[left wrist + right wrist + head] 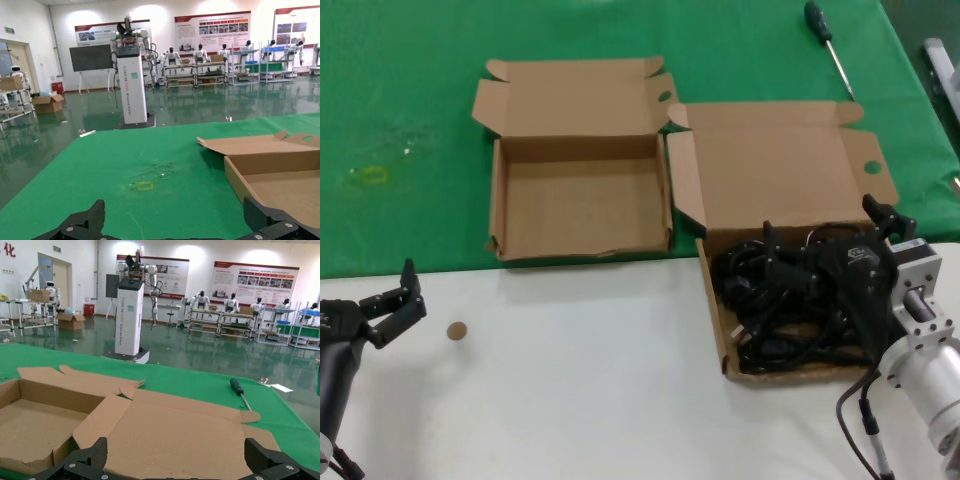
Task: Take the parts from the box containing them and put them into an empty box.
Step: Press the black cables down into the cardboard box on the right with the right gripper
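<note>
Right pincer (pixel 825 250) sits low over the cable pile (pixel 775 305) in the larger carton (pixel 775 170), at 4 o'clock in the head view; fingers spread, nothing gripped yet. Likely step: first pick. Aim for a single coil's bundled middle, not a stray plug, or neighbours will drag out tangled. Lift straight up, clear the wall, then carry toward 10 o'clock to the shallow carton (pixel 582 205), which is bare inside. Left pincer (pixel 392 300) idles released at 8 o'clock over the white tabletop (pixel 580 380).
</note>
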Robot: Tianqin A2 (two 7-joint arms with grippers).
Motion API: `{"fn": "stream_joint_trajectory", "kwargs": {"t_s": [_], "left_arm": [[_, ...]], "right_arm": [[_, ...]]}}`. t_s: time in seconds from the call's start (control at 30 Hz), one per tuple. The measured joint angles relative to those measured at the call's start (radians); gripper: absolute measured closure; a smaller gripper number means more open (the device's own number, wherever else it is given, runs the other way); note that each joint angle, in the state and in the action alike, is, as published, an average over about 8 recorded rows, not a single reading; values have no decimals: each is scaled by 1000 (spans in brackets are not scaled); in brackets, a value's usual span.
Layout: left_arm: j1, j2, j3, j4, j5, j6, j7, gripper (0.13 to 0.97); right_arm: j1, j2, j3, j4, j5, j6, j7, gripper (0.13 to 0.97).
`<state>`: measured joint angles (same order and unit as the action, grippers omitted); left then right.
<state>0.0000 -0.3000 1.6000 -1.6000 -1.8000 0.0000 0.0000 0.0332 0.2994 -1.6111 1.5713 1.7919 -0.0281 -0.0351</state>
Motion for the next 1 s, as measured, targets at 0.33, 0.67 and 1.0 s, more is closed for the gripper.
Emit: {"fn": "stream_joint_trajectory", "kwargs": {"t_s": [0.33, 0.67, 1.0], "left_arm": [[0, 0, 0, 0, 0, 0, 0, 132], [0, 0, 0, 0, 0, 0, 0, 135], [0, 0, 0, 0, 0, 0, 0, 189]], "right_arm": [[0, 0, 0, 0, 0, 0, 0, 129], [0, 0, 0, 0, 0, 0, 0, 129], [0, 0, 0, 0, 0, 0, 0, 129]]}}
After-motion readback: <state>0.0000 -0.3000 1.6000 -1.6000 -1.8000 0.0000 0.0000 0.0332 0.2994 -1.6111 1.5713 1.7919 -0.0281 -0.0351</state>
